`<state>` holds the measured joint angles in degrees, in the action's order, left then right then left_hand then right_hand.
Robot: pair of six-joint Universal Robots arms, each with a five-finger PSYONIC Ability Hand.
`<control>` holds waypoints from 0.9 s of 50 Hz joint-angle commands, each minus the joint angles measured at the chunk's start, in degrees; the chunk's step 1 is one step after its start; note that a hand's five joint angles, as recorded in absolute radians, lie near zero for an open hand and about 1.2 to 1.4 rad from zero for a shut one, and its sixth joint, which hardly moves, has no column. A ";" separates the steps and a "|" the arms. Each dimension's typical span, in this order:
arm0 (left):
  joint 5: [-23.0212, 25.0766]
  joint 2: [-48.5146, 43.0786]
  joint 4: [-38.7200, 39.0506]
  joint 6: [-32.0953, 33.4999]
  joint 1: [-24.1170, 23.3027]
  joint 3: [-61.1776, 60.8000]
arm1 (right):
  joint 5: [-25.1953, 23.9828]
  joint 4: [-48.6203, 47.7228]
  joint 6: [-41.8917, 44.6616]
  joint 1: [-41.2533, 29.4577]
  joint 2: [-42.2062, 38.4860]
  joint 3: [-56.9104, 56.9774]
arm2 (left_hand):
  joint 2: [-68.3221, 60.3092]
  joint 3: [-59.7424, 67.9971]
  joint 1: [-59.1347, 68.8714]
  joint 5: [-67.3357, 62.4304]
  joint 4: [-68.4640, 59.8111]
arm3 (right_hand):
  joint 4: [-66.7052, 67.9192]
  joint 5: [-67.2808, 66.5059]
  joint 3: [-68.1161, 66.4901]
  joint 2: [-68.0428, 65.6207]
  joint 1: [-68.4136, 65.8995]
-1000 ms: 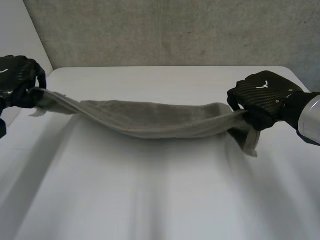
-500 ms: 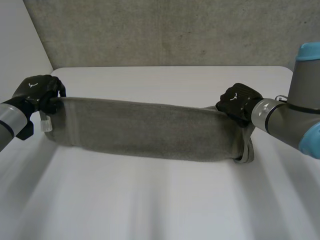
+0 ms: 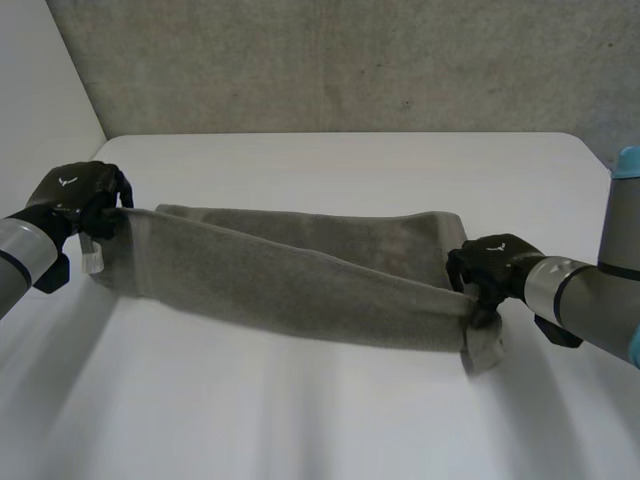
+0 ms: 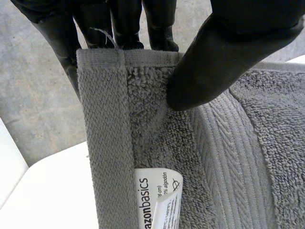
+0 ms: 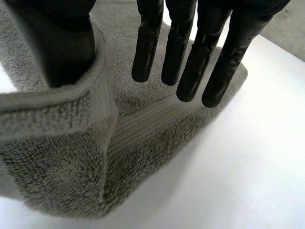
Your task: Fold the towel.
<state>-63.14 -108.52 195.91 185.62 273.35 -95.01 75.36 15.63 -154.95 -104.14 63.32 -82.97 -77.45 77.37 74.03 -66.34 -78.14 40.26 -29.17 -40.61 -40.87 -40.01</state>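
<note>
A grey towel (image 3: pixel 300 275) lies as a long folded band across the white table, its near layer raised between my two hands. My left hand (image 3: pixel 72 195) holds the towel's left end a little above the table. In the left wrist view its thumb (image 4: pixel 224 52) pinches the hemmed corner (image 4: pixel 109 95) against the fingers, and a white label (image 4: pixel 155 195) hangs below. My right hand (image 3: pixel 492 265) is at the towel's right end, low by the table. Its fingers (image 5: pixel 190 57) are straight and off the cloth, while the towel's edge (image 5: pixel 57 157) drapes round the thumb (image 5: pixel 66 43).
The white table (image 3: pixel 330 420) has bare room in front of the towel and behind it. A grey wall (image 3: pixel 330 60) stands behind the table's far edge. The table's left edge runs just beyond my left hand.
My right hand has come nearer and lower with the towel's right end and has straightened its fingers off the cloth. The left hand has kept its pinch and come lower.
</note>
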 commanded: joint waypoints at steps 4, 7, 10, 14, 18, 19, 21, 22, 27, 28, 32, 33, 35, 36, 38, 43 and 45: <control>0.56 3.40 0.00 0.09 0.69 -2.90 | -0.39 1.59 -0.18 2.01 3.38 -5.97 | -2.55 2.63 5.97 -3.66 -1.86 | -0.57 -0.51 0.92 1.18 0.33; 0.56 4.27 0.00 0.09 0.96 -3.69 | -0.57 2.21 -0.09 2.01 3.83 -6.94 | -2.55 2.63 5.97 -3.66 -1.86 | -0.40 -0.68 0.75 1.01 0.16; 0.56 5.24 0.00 0.18 1.48 -4.30 | -0.65 3.26 0.08 1.83 4.88 -8.61 | -2.55 2.63 5.97 -3.66 -1.86 | -0.57 -0.51 0.92 1.18 0.33; 0.56 5.69 0.00 0.18 1.57 -4.57 | -0.57 3.62 0.08 2.27 6.63 -10.80 | -2.55 2.63 5.97 -3.66 -1.86 | -1.07 -0.01 1.43 1.68 0.83; 0.56 6.21 0.00 0.09 1.66 -4.57 | -0.74 3.62 0.17 2.80 8.04 -12.04 | -2.55 2.63 5.97 -3.66 -1.86 | -0.40 -0.68 0.75 1.01 0.16; 0.56 6.21 0.00 0.09 1.66 -4.57 | -0.92 3.70 0.34 3.15 8.57 -12.74 | -2.55 2.63 5.97 -3.66 -1.86 | 1.77 -2.85 -1.41 -1.16 -2.01; 0.56 6.30 0.00 0.09 1.66 -4.66 | -1.27 3.70 0.52 3.50 8.92 -13.27 | -2.55 2.63 5.97 -3.66 -1.86 | 9.69 -10.77 -9.34 -9.08 -9.93; 0.56 6.30 0.00 0.09 1.66 -4.66 | -1.79 3.70 0.70 3.77 9.01 -13.71 | -2.55 2.63 5.97 -3.66 -1.86 | 21.35 -22.43 -21.00 -20.74 -21.59; 0.65 6.30 0.00 0.09 1.57 -4.75 | -4.25 5.80 3.23 4.03 9.10 -11.96 | -2.55 2.63 5.97 -3.66 -1.86 | 39.74 -40.83 -39.39 -39.13 -39.99; 0.65 6.21 0.09 0.09 1.57 -4.31 | -4.34 7.03 6.38 4.21 9.01 -9.52 | -2.55 2.63 5.97 -3.66 -1.86 | 39.74 -40.83 -39.39 -39.13 -39.99; 0.65 5.78 1.05 0.01 0.87 0.24 | -4.43 8.54 15.11 4.30 8.04 -1.23 | -2.55 2.63 5.97 -3.66 -1.86 | 39.74 -40.83 -39.39 -39.13 -39.99; 0.65 5.77 1.05 0.01 0.87 0.26 | -4.00 8.02 18.16 4.03 7.70 3.82 | -2.55 2.63 5.97 -3.66 -1.86 | 39.74 -40.83 -39.39 -39.13 -39.99; 0.30 5.25 1.41 -0.08 0.69 3.52 | -3.30 6.97 19.93 3.77 6.56 10.04 | -2.55 2.63 5.97 -3.66 -1.86 | 39.74 -40.83 -39.39 -39.13 -39.99; 0.04 4.29 1.67 -0.34 0.43 7.34 | -1.90 5.04 20.47 3.42 4.38 17.50 | -2.55 2.63 5.97 -3.66 -1.86 | 39.74 -40.83 -39.39 -39.13 -39.99; -0.23 2.87 2.02 -1.05 -0.27 11.51 | -1.10 1.98 20.39 2.81 2.09 25.84 | -2.55 2.63 5.97 -3.66 -1.86 | 39.74 -40.83 -39.39 -39.13 -39.99; -6.09 0.32 5.09 -8.76 -4.40 28.62 | 0.05 -10.18 18.01 -1.15 -0.22 40.87 | -2.55 2.63 5.97 -3.66 -1.86 | 39.74 -40.83 -39.39 -39.13 -39.99; -8.73 0.58 5.53 -11.13 -4.23 31.26 | 0.49 -14.23 16.08 -2.03 0.22 41.31 | -2.55 2.63 5.97 -3.66 -1.86 | 39.74 -40.83 -39.39 -39.13 -39.99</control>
<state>-65.25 -106.92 199.20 181.50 271.13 -76.13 74.23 16.28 -132.17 -102.00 65.36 -53.31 -77.52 77.43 74.05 -66.34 -78.15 76.98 -67.36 -76.87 -76.31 -74.84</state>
